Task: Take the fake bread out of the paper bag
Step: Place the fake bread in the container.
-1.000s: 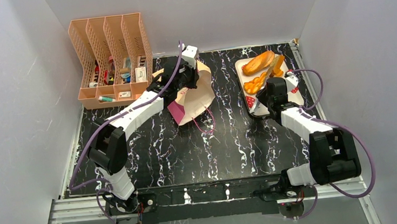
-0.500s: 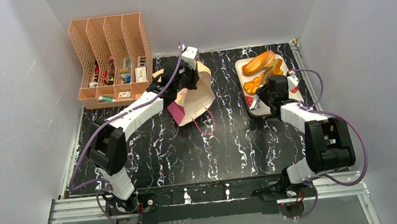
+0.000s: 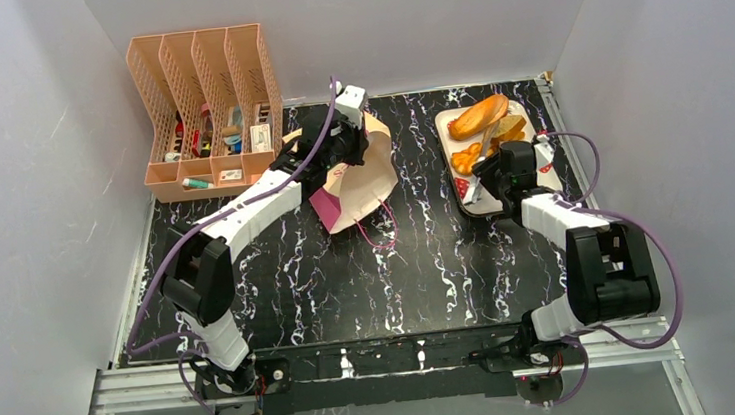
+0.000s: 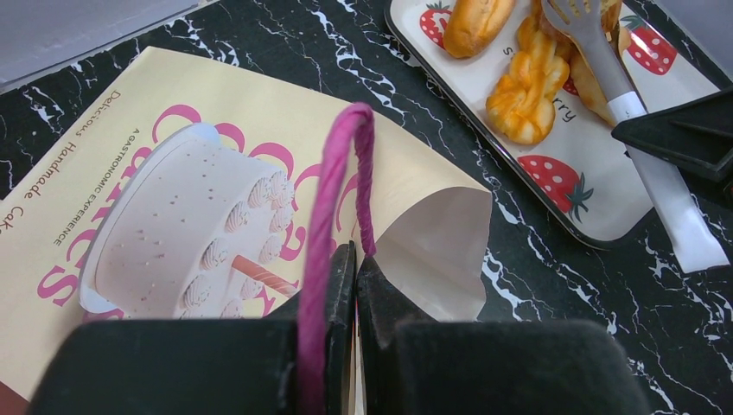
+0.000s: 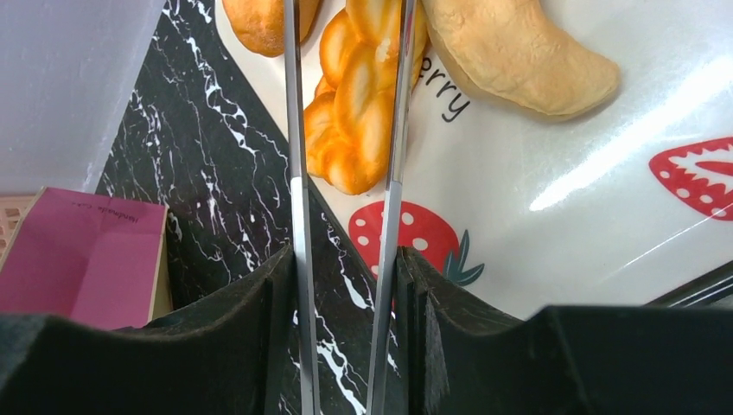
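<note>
The paper bag [image 3: 359, 180] lies on its side at mid-table, with its cake-printed tan face up [image 4: 173, 164] and its maroon bottom [image 5: 82, 259] towards the near left. My left gripper [image 3: 343, 145] [image 4: 356, 259] is shut on the bag's mouth edge beside the pink string handle [image 4: 333, 190]. Only bare paper shows inside the mouth. My right gripper [image 3: 503, 168] [image 5: 346, 268] is part open and holds metal tongs [image 3: 485, 147] [image 5: 296, 199]. The tongs' arms are apart and straddle a twisted bread [image 5: 354, 112] [image 3: 466, 159] on the strawberry tray [image 3: 474, 201] [image 5: 562, 216].
A long loaf [image 3: 478, 115] and a crescent bread [image 5: 519, 52] also lie on the tray. A peach file rack [image 3: 205, 111] with small items stands at the back left. White walls enclose the table on three sides.
The right arm has moved only slightly. The left arm and the bag have not moved.
</note>
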### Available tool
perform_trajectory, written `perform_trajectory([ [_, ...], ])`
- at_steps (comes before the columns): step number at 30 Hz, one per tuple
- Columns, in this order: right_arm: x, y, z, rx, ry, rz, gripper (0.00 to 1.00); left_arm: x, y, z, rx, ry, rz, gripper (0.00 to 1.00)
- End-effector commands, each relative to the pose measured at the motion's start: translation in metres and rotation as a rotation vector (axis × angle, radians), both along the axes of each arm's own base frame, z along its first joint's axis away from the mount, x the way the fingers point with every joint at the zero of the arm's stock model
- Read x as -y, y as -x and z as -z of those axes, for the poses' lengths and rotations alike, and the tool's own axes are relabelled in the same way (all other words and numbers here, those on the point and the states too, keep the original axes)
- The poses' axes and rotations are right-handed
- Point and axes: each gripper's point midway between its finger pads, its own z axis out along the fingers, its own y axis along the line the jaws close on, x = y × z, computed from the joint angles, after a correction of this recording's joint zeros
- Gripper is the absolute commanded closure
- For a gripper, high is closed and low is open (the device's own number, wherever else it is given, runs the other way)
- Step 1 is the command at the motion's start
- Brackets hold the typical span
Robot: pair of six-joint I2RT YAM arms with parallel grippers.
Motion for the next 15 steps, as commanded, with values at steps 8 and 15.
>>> perform_trajectory([
  [8, -0.005, 0.014, -0.04, 0.133, -0.057, -0.009, 0.6, 0.0, 0.009, -0.048, 0.07, 0.077, 0.015, 1.0],
  [15, -0.009, 0.023, -0.04, 0.121, -0.071, -0.028, 0.6, 0.0, 0.011, -0.049, 0.068, 0.083, 0.016, 1.0],
])
